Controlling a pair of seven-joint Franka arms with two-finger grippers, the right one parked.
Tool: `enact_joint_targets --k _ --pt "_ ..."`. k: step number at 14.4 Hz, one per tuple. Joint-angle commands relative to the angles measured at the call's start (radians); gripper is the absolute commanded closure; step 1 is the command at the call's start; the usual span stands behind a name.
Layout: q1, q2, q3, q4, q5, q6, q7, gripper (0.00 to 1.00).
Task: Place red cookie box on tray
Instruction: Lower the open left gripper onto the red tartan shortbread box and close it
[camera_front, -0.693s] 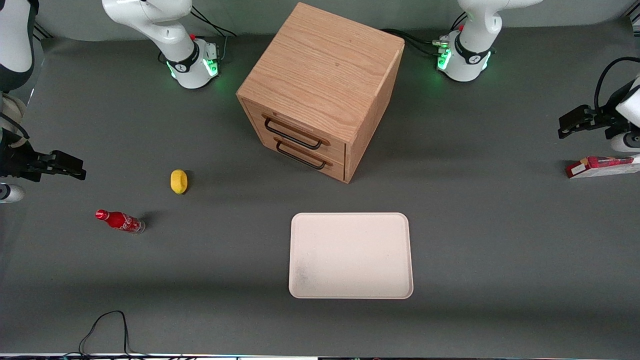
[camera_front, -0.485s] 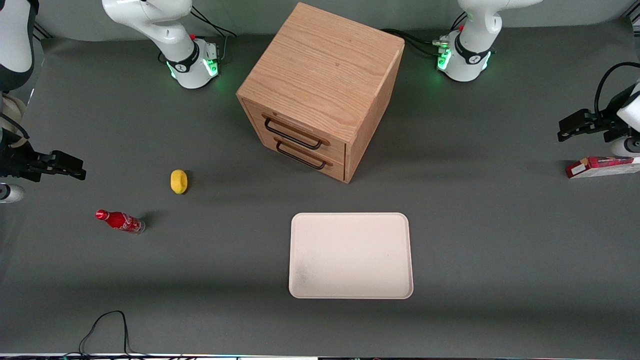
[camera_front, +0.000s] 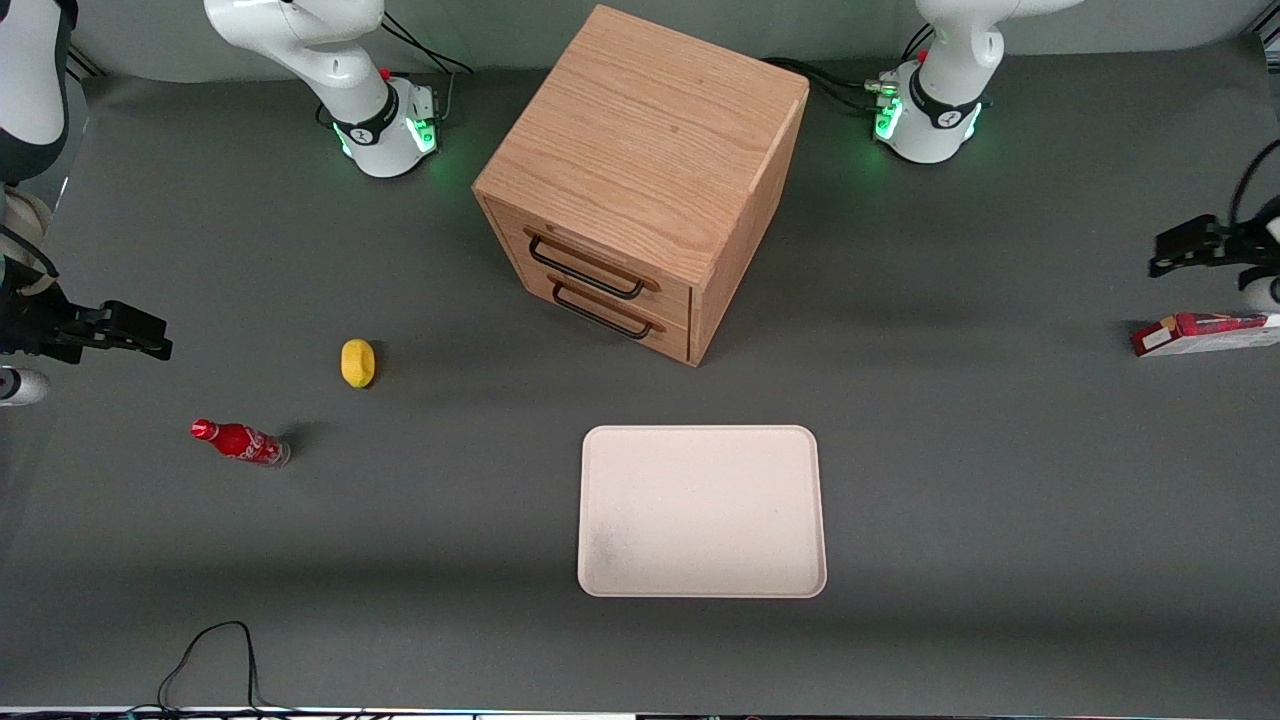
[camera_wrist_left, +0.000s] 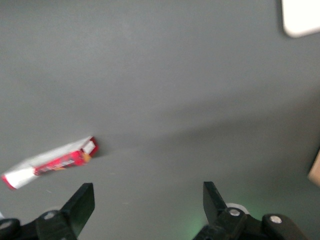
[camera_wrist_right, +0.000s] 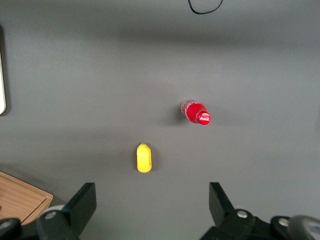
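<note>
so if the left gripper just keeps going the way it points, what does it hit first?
Probably bare table. The gripper, open, points down at mat beside the red cookie box, which lies off its line; the tray is farther off. Depth is unclear.

A grey worktop carries everything. The tray lies flat and bare near the front camera, about midway along. Farther from the camera stands a wooden cabinet turned at an angle, its two drawers shut, each with a dark handle. The red cookie box rests on the worktop at the working arm's end, well apart from the tray and cut off by the edge of view. The left arm's hand hangs just above it, clear of the box. Toward the parked arm's end, a small yellow object sits near a red soda bottle.
</note>
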Motion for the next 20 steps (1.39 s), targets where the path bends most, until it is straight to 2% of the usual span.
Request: enact_joint_targets --k 1,3,9,14,20 --pt "0.018 0.044 0.121 -0.019 0.007 0.104 0.425 0.02" --pt "0.05 0.077 0.178 -0.054 0.005 0.208 0.703 0.03" --pt "0.163 0.185 0.183 -0.085 0.005 0.391 1.291 0.03" --pt "0.229 0.273 0.216 -0.159 -0.013 0.539 1.5 0.03" --pt "0.294 0.391 0.218 -0.202 -0.143 0.674 1.689 0.05"
